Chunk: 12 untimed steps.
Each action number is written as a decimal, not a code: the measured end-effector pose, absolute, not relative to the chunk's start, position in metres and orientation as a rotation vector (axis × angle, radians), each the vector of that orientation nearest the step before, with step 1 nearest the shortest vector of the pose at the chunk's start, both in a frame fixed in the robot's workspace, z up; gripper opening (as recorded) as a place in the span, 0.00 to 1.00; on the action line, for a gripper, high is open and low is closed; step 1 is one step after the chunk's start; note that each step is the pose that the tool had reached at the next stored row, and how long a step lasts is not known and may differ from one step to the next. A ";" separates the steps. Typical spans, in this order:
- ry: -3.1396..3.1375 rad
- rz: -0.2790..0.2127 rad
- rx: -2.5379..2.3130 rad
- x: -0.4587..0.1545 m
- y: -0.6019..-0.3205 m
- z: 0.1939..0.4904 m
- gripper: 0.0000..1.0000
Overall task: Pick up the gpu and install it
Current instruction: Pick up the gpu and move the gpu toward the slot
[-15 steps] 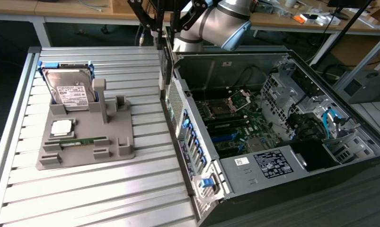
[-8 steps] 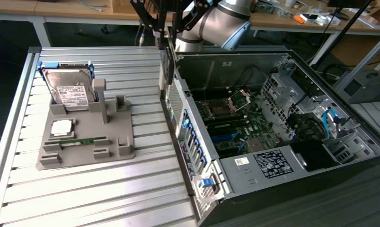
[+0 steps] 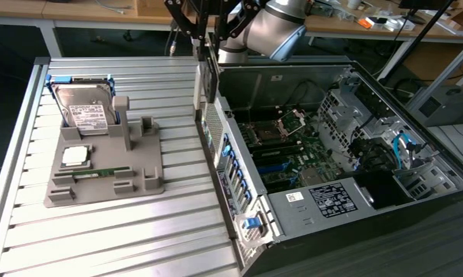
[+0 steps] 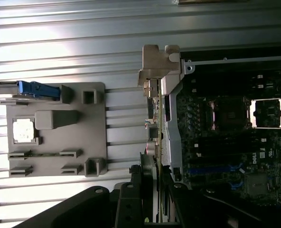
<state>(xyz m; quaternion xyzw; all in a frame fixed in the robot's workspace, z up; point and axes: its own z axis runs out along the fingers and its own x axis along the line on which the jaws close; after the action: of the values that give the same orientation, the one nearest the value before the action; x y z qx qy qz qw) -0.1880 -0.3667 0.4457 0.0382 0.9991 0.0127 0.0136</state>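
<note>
The gpu (image 3: 207,78) hangs upright on its edge, a thin dark card just over the far end of the open computer case's (image 3: 233,173) left wall. My gripper (image 3: 201,46) is shut on its upper part, below the arm's grey wrist. In the wrist view the gpu (image 4: 155,118) shows edge-on, with its silver bracket (image 4: 160,64) at the far end and my gripper (image 4: 154,185) clamped on the near end. It sits along the boundary between the slatted table and the motherboard (image 4: 226,142).
A grey holder plate (image 3: 100,187) on the slatted aluminium table (image 3: 139,236) carries a hard drive (image 3: 89,109), a CPU (image 3: 76,154) and a green RAM stick (image 3: 100,172). The case lies open on its side, showing the motherboard (image 3: 285,156). Workbenches stand behind.
</note>
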 end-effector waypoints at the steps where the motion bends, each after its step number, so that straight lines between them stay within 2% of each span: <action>1: 3.112 0.039 0.119 -0.187 -0.367 0.446 0.27; 12: 3.112 0.038 0.119 -0.179 -0.367 0.445 0.27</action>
<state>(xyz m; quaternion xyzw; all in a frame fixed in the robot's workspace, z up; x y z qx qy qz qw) -0.1790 -0.3667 0.4446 0.0382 0.9991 0.0122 0.0136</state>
